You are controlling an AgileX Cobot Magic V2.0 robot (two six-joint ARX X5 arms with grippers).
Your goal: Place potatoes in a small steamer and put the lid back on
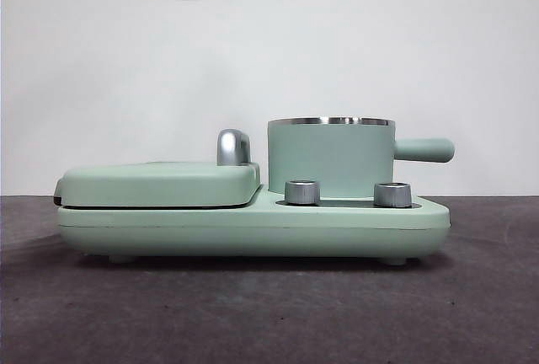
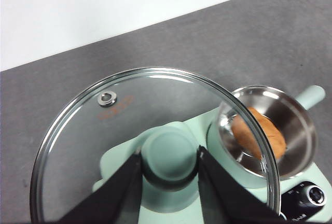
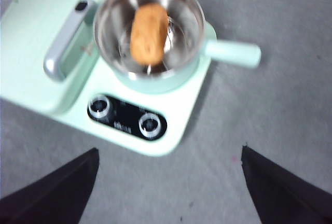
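- Potato point(image 3: 149, 33): lies flat inside the small steamer point(image 1: 330, 157), long axis across the bowl, roughly square to the side handle point(image 1: 424, 149).
- Glass lid point(image 2: 155, 130): held in the air, well above the griddle cover point(image 1: 160, 183), slightly tilted.
- Left gripper point(image 2: 168, 169): fingers closed on the lid's green knob point(image 2: 168, 154).
- Right gripper point(image 3: 168, 182): fingers spread wide, holding nothing, above the grey table point(image 3: 270, 110).

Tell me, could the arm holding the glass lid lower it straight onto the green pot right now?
No. The left gripper holds the lid by its knob, high and off to one side; the small steamer stands open, with only the potato inside.
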